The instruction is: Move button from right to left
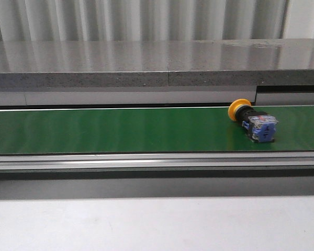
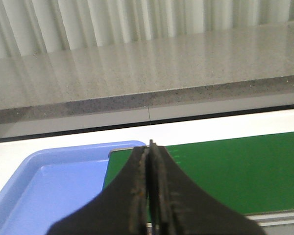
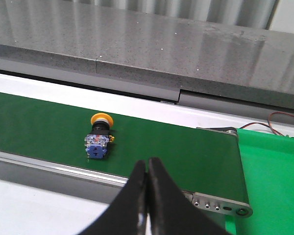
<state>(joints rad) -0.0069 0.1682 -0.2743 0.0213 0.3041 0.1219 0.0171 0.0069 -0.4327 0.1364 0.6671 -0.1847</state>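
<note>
Neither arm shows in the front view. In the left wrist view, the blue tray [image 2: 49, 186] is cut off by the picture's edges and partly hidden behind the left end effector [image 2: 150, 147], whose body also runs out of frame. In the right wrist view, the right end effector [image 3: 148, 164] is cropped likewise, and the red wire [image 3: 284, 117] leaves at the edge. The button's [image 3: 98, 139] face markings are too small to read.
</note>
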